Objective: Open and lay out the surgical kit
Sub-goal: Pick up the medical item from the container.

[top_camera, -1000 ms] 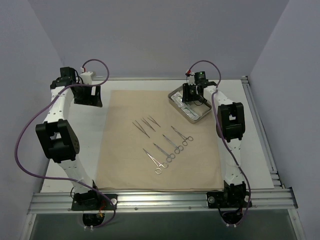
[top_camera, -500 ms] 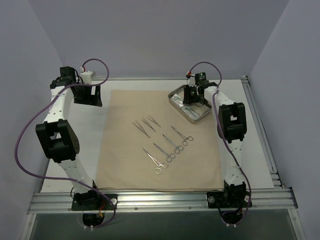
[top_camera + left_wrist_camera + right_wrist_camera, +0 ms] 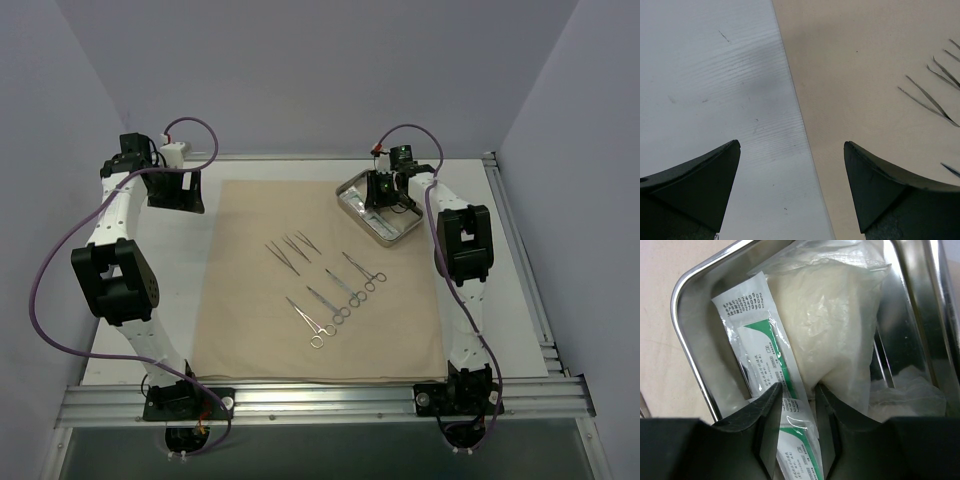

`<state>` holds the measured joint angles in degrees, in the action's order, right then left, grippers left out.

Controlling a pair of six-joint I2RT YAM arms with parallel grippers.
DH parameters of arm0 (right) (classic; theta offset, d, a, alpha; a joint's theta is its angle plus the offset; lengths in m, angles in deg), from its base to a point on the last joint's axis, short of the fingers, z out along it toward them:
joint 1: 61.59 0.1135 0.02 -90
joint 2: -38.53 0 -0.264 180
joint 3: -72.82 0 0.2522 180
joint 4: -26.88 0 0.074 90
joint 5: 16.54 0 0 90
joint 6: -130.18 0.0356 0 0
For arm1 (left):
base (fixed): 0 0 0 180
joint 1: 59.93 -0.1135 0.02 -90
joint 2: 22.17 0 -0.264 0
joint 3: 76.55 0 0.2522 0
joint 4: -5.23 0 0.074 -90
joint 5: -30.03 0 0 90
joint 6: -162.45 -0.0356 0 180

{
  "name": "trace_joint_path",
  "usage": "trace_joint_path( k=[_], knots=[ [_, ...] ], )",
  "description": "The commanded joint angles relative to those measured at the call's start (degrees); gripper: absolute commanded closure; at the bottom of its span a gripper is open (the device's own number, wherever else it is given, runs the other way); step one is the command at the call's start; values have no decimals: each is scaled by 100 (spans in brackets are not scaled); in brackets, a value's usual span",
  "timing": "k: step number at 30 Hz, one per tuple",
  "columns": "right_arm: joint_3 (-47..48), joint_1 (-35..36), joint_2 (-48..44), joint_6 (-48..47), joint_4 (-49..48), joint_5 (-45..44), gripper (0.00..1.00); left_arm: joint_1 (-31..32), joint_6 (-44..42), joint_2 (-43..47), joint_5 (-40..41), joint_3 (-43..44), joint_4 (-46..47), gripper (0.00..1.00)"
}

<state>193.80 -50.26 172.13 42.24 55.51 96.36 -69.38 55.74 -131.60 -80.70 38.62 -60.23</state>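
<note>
Overhead view of a white counter [image 3: 500, 300] with two robot arms bolted at its near edge. A tan cloth wrap [image 3: 250, 310] lies unfolded flat across the middle of the counter. On the cloth, three thin metal tweezers [image 3: 291, 249] lie side by side near the centre. Just nearer the arms, four ring-handled clamps [image 3: 340, 295] lie in a loose diagonal row, apart from one another. A shiny rectangular steel tray [image 3: 402, 233] sits at the cloth's far right corner.

The left tool [image 3: 176, 190] hangs over the cloth's far left edge. In its wrist view the left tool [image 3: 791, 150] has its two dark fingers spread wide apart with nothing between them. Below it the cloth's edge meets bare counter, and the tweezers' tips show at the right.

The right tool [image 3: 381, 194] reaches down into the tray. Its wrist view shows a clear bag of white gauze [image 3: 830, 330] filling much of the tray. A long clear packet [image 3: 762, 345] with green print lies beside it (the small lettering is too fine to read). A second packet [image 3: 795, 450] lies partly under the first. The fingers stand a narrow gap apart, straddling the long packet. Whether they actually pinch it cannot be told.
</note>
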Motion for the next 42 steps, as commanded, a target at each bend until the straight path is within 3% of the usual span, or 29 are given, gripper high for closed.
trace_joint_path(
  k=[1,5,14,26,42],
  knots=[
    [184,53,16,-39,305,356,70,5,-17,44,16,275,-15,6],
    [247,71,175,-127,367,426,69,5,-16,36,16,283,-24,6],
    [335,62,-27,-145,279,356,99,5,-34,71,43,292,-24,6],
    [300,62,-897,-496,428,49,100,5,-43,176,17,292,-42,6],
    [142,-8,-502,-470,332,-250,96,5,-69,282,43,231,-15,6]
  ],
)
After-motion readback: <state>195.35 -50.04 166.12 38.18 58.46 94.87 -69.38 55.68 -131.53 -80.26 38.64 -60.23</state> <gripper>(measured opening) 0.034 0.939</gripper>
